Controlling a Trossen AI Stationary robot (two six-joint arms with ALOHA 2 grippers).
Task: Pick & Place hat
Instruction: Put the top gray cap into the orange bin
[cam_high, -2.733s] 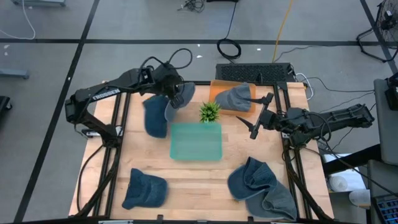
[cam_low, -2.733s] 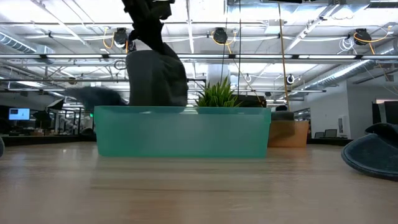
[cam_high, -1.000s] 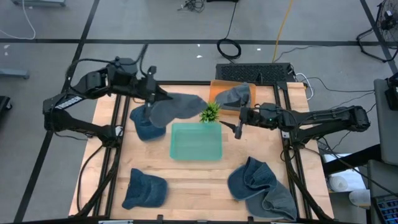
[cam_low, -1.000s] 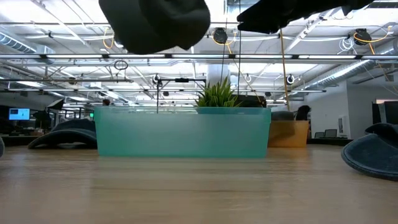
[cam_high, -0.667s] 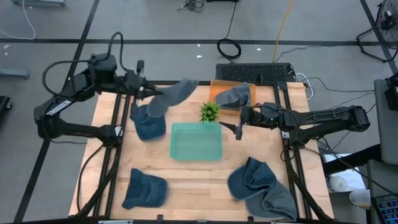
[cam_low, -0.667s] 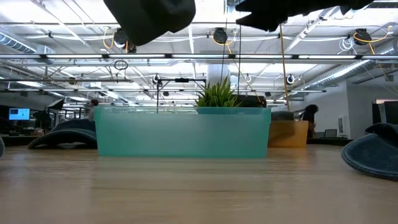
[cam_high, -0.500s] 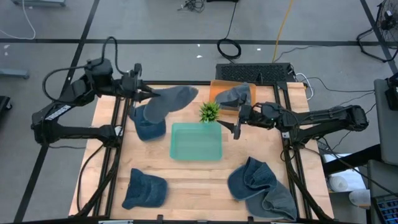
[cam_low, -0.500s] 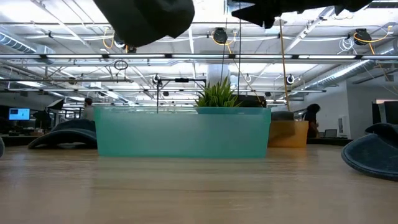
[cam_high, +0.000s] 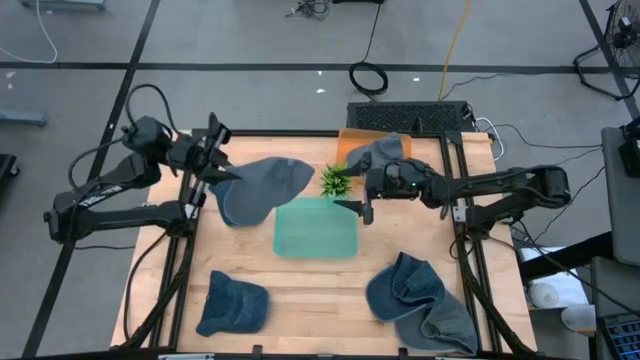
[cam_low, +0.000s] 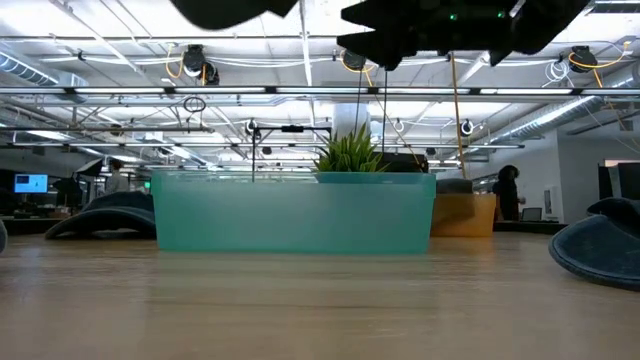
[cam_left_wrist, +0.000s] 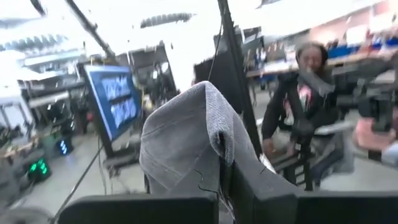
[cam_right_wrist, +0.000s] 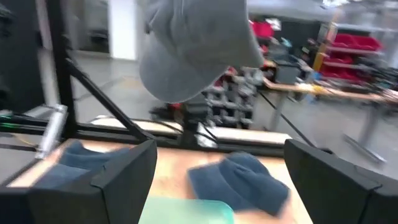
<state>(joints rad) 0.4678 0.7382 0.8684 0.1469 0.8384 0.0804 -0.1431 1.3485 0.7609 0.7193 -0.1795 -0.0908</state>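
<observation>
A grey hat (cam_high: 262, 185) hangs in the air over the table's far left part, held by my left gripper (cam_high: 216, 166), which is shut on it; it fills the left wrist view (cam_left_wrist: 183, 134) and shows at the low view's top (cam_low: 240, 10). My right gripper (cam_high: 352, 206) is open and hovers over the far right corner of the teal bin (cam_high: 315, 228), fingers pointing toward the hat. In the right wrist view the hat (cam_right_wrist: 193, 43) floats ahead of its spread fingers (cam_right_wrist: 127, 180). The bin rests on the table (cam_low: 295, 212). My left gripper (cam_left_wrist: 224, 174) pinches the grey hat's edge (cam_left_wrist: 214, 152) between its two fingers. The fingers come level from the table's left side. The hat is lifted clear and stretches away from the fingers toward the table's right (cam_high: 295, 172).
A small green plant (cam_high: 337, 179) stands behind the bin. An orange box (cam_high: 350, 140) at the far edge holds another grey hat (cam_high: 380, 154). Dark blue hats lie at the near left (cam_high: 235, 303) and near right (cam_high: 415, 298). Bare wood shows at the near middle.
My left gripper has drawn back toward the table's left edge and then a little nearer, carrying the grey hat higher, so that it rises to the low view's top. My right gripper has moved left along the bin's far side toward the hat, still open.
</observation>
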